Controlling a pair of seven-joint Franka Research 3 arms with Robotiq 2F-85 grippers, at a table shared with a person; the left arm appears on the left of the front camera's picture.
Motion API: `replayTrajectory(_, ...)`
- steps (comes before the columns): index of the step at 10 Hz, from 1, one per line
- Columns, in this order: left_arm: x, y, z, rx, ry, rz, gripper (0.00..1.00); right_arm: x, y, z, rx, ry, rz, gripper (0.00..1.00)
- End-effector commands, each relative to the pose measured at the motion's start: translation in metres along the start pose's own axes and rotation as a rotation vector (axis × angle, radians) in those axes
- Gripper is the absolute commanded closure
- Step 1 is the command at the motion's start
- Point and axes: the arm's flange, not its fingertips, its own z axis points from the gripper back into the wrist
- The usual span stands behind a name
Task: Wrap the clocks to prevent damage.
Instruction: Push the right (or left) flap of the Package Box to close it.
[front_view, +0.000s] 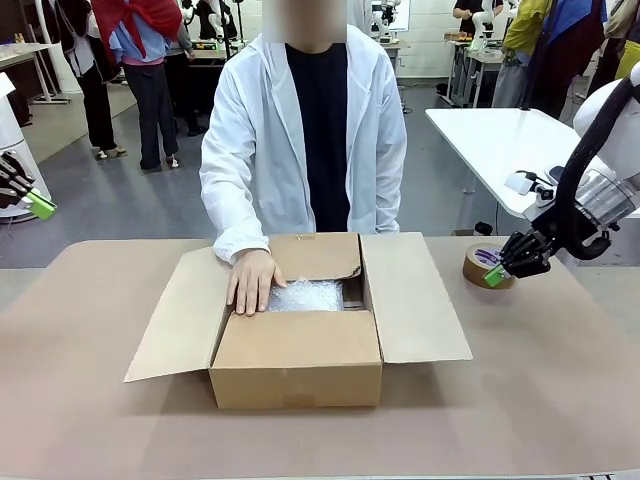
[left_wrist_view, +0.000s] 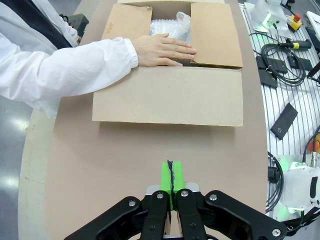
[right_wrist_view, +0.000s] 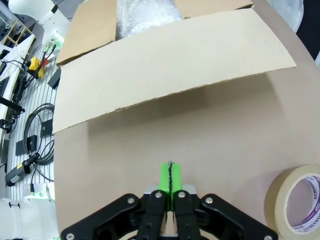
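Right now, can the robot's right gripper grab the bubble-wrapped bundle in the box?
Probably not yet. The right gripper is shut, off beside the tape roll. The cardboard box has its open flap lying between, and the person's hand lies partly over the bubble-wrapped bundle.

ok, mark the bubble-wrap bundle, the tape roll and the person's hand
bubble-wrap bundle (front_view: 305, 296), front view, middle of the exposed wrap.
tape roll (right_wrist_view: 280, 195), right wrist view, tan outer band.
person's hand (left_wrist_view: 162, 50), left wrist view, back of hand.

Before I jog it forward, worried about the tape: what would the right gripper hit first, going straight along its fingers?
Likely the table, just short of the box flap; depth is unclear. The tape sits beside the right gripper, off its line.
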Motion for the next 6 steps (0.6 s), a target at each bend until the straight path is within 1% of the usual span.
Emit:
replayTrajectory(1,0.000,0.000,0.000,0.002,-0.003,0.001,1.00,0.000,0.000,0.000,0.000,-0.001,-0.001,0.99)
replayTrajectory(2,0.000,0.000,0.000,0.002,-0.003,0.001,1.00,0.003,-0.001,-0.022,-0.025,0.074,0.071,0.99)
replayTrajectory(3,0.000,0.000,0.000,0.002,-0.003,0.001,1.00,0.006,0.001,-0.046,-0.041,0.116,0.143,0.99)
replayTrajectory(4,0.000,0.000,0.000,0.002,-0.003,0.001,1.00,0.007,0.001,-0.061,-0.048,0.108,0.174,0.99)
replayTrajectory(6,0.000,0.000,0.000,0.002,-0.003,0.001,1.00,0.008,0.003,-0.076,-0.060,0.080,0.203,0.99)
